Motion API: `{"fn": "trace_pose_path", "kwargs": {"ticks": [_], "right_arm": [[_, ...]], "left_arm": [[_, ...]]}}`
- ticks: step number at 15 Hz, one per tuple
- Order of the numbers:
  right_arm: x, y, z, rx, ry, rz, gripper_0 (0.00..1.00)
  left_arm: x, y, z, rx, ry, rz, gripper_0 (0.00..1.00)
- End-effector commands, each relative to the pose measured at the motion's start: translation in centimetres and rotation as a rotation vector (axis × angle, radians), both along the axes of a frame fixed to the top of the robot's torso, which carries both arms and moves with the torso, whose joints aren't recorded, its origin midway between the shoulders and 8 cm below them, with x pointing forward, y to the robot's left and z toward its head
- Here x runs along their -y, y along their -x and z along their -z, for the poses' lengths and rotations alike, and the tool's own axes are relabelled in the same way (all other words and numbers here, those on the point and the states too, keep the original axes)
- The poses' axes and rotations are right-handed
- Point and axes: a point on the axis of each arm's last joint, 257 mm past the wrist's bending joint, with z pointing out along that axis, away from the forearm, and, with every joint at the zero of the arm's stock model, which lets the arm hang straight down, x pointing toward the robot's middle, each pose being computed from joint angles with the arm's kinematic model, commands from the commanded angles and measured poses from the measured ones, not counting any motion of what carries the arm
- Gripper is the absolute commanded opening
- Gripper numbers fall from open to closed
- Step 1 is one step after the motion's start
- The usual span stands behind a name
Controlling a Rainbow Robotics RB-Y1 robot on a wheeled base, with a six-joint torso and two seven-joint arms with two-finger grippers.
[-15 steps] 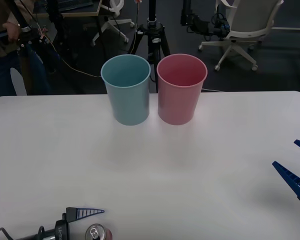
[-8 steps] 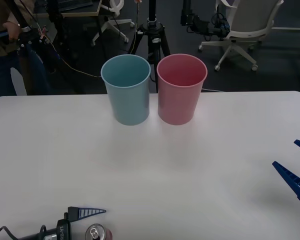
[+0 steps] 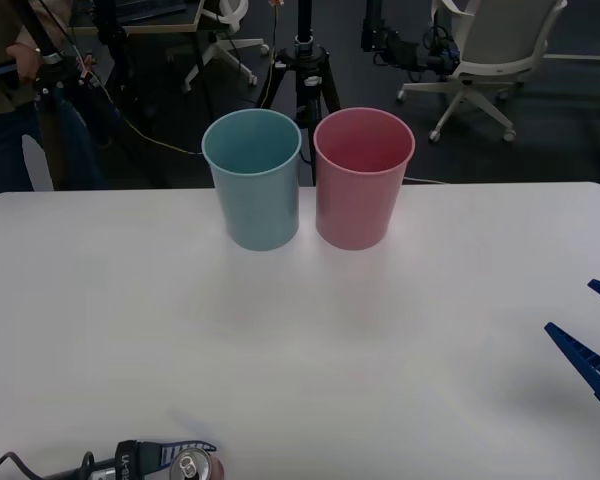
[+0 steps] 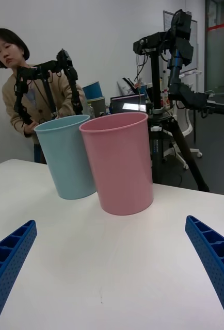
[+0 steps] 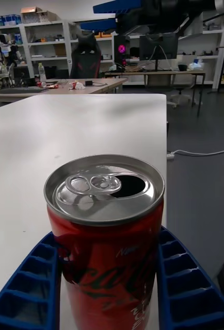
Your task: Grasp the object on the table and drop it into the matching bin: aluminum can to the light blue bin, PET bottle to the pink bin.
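Note:
The aluminum can [image 3: 193, 466], red with a silver lid and pull tab, stands upright on the white table [image 3: 310, 340] at its near edge, left of centre. My left gripper [image 3: 190, 460] is shut on it. In the left wrist view both blue fingers [image 5: 27, 286] press the sides of the aluminum can [image 5: 107, 247]. The light blue bin [image 3: 252, 180] and the pink bin [image 3: 363, 180] stand side by side at the table's far edge, blue on the left. My right gripper [image 3: 592, 325] rests open at the right edge, well away from both bins.
The right wrist view has the light blue bin [image 4: 66, 157] and the pink bin [image 4: 120, 162] ahead of the open right gripper [image 4: 112, 268]. Behind the table are a tripod [image 3: 303, 70], office chairs [image 3: 490, 50] and a person [image 3: 10, 90].
The left gripper's visible finger has moved in from a spread position to lie against the can. The can, the bins and the right arm have not moved.

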Motion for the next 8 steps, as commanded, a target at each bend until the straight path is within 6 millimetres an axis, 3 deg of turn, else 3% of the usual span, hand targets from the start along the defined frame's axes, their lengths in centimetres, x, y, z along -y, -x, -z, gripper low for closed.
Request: {"fn": "trace_pose_path", "kwargs": {"ticks": [1,4,8], "right_arm": [[0.0,0.0,0.0,0.0,0.0,0.0,1.0],[0.0,0.0,0.0,0.0,0.0,0.0,1.0],[0.0,0.0,0.0,0.0,0.0,0.0,1.0]], "left_arm": [[0.1,0.1,0.0,-0.01,0.003,0.002,0.12],[0.1,0.2,-0.1,-0.021,0.009,0.002,0.12],[0.1,0.2,-2.0,-0.073,0.05,-0.003,0.12]]}}
